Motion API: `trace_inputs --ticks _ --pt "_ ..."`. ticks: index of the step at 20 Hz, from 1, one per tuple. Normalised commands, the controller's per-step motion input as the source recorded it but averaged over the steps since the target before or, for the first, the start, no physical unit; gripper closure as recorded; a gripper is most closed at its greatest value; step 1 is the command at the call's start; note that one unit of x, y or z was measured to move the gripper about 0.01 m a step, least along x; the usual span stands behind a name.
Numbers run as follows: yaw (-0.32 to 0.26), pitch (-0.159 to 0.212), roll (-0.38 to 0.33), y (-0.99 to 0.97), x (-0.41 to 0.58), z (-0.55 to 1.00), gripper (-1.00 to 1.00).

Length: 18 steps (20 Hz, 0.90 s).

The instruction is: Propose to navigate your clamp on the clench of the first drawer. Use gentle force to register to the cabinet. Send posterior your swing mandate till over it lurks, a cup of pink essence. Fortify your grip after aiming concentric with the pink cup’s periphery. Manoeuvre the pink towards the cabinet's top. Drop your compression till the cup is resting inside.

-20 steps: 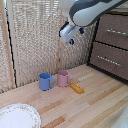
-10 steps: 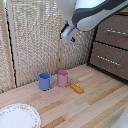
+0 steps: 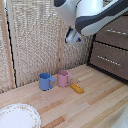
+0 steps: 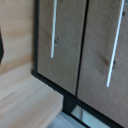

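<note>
A dark-brown cabinet (image 3: 111, 50) is standing at the exterior view's right of a wooden tabletop (image 3: 75, 107). The hand (image 3: 73, 37) is hovering high, grip open. The pink cup (image 3: 63, 78) is sitting below, beside a blue mug (image 3: 45, 81); descending centred over its rim seems wise.

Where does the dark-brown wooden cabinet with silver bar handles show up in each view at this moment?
Exterior view: the dark-brown wooden cabinet stands at the exterior view's right edge, partly behind the white robot arm, two drawer fronts visible.
Wrist view: the cabinet fills most of the picture, two drawer fronts seen close.
Shared landmark: the silver bar handles; which drawer is which cannot be matched.
</note>
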Motion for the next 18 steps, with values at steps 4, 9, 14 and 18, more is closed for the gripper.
trace_inputs --ticks 4,9,14,18 --pt "-0.092 0.102 -0.344 -0.41 0.01 0.0 -1.0" --pt "-0.015 -0.03 -0.265 -0.68 0.014 0.02 -1.0" --pt "0.016 -0.051 -0.167 -0.78 -0.02 0.0 -1.0" --pt "0.017 -0.028 -0.123 -0.77 -0.151 0.0 -1.0"
